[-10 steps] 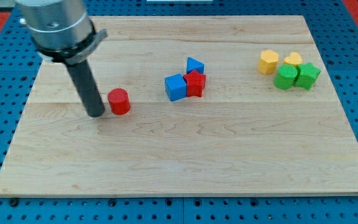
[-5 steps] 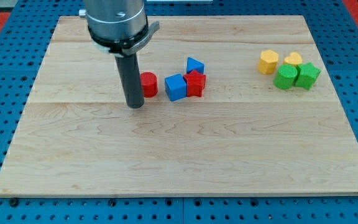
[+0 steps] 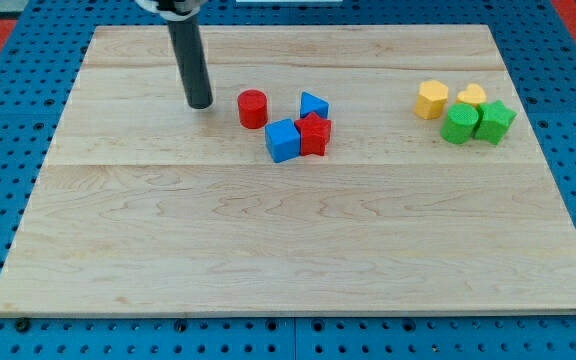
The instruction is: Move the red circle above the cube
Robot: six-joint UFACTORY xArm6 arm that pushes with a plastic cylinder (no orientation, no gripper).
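The red circle (image 3: 253, 108) stands on the wooden board, up and to the left of the blue cube (image 3: 282, 140), with a small gap between them. A red star-shaped block (image 3: 314, 133) touches the cube's right side, and a blue triangle (image 3: 313, 104) sits just above the star. My tip (image 3: 200, 103) is to the left of the red circle, apart from it, at about the same height in the view.
At the view's upper right sits a cluster: two yellow blocks (image 3: 432, 99) (image 3: 471, 95) and two green blocks (image 3: 460, 124) (image 3: 495, 121). The wooden board (image 3: 288, 250) lies on a blue pegboard.
The red circle has been pushed right and up, from the board's left to just above-left of the blue cube. My tip has since drawn back up and left, away from it.
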